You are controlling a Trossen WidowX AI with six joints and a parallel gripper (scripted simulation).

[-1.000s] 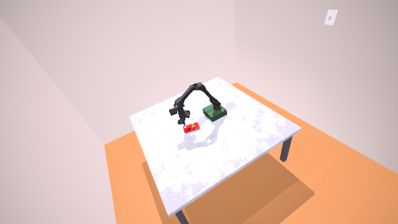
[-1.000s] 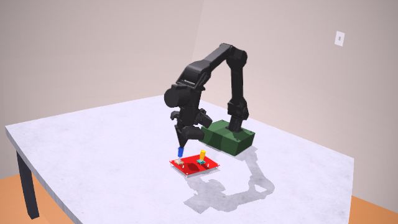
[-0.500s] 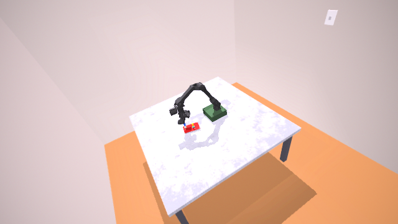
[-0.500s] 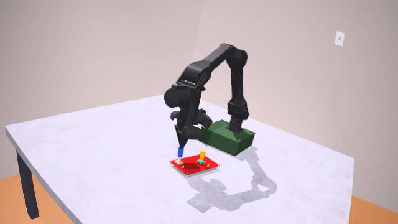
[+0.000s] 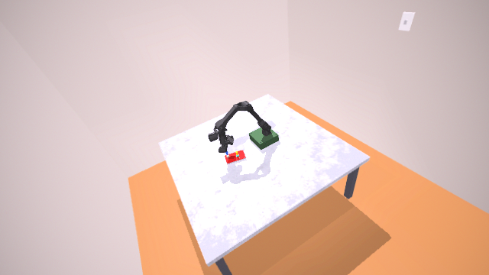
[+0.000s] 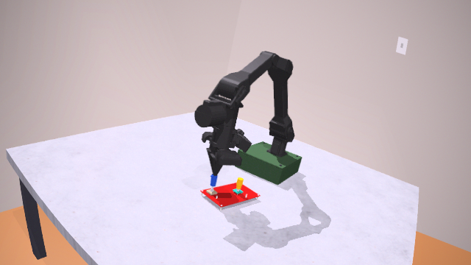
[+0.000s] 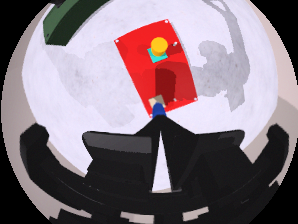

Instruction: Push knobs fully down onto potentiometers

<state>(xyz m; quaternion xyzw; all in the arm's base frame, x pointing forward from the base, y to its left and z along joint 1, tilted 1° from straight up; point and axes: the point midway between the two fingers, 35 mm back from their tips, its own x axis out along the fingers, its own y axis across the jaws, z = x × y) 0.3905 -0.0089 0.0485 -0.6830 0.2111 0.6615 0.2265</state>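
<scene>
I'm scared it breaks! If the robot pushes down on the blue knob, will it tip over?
Probably not much: the blue knob stands upright on its potentiometer, and the shut gripper sits right above it. An off-centre push might lean it. The board looks stiff.

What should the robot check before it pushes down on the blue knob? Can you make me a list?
1. Fingers shut with nothing between them, good for pressing: ok.
2. Gripper tip right on top of the blue knob: ok.
3. Blue knob down against its potentiometer: not ok, it sits high.
4. Yellow knob pushed down: not ok, it also stands tall.
5. Red board standing on its short legs on the table: ok.
6. Potentiometers firmly attached: cannot tell.
</scene>
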